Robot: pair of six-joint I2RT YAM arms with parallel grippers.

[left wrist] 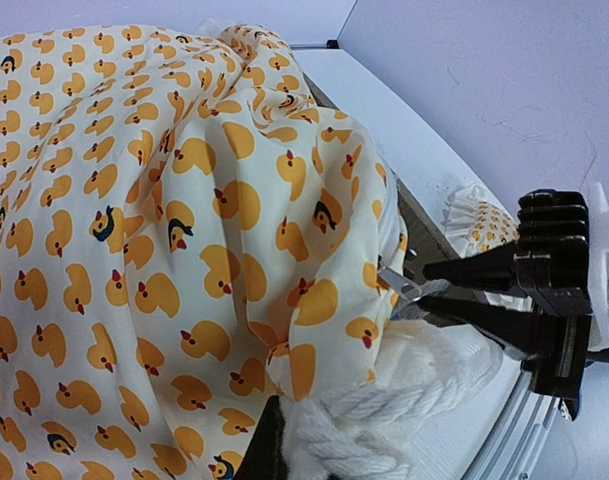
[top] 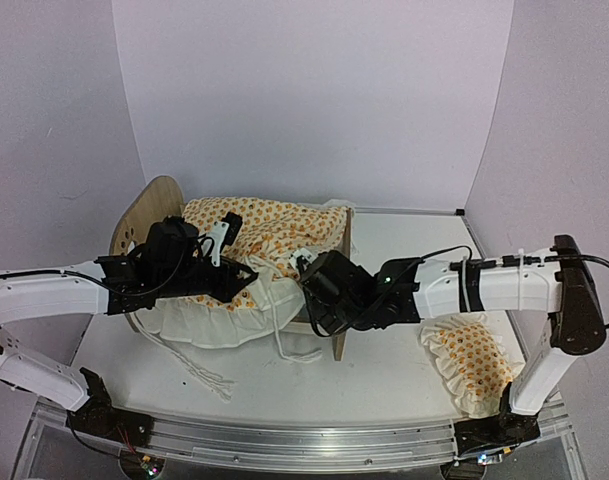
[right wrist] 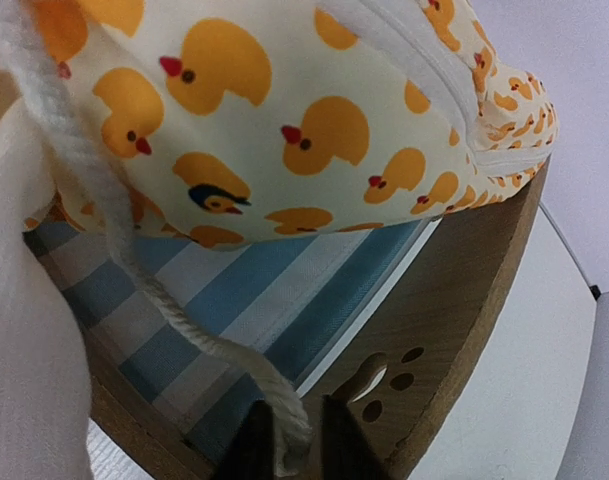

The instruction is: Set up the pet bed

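White counter (top: 384, 375) carries the pet bed (top: 149, 215) left of centre, between both arms. It has a light-wood frame, rounded end boards, a paw-print cutout and a blue-and-white striped mattress (right wrist: 234, 300). A duck-print quilt (top: 274, 225) lies heaped in it. A matching pillow (top: 469, 360) lies on the counter at right. The right tool (right wrist: 292, 440) is partly open close by a white cord (right wrist: 134, 270). I cannot tell the left tool's (top: 222, 240) grip.

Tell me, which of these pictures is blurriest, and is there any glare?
Top external: even soft light, faint shadows on the table, no harsh glare. Left wrist: the duck quilt is crisp. Right wrist: blurriest, the white cord sits so close it smears; the pet bed looks clearer.
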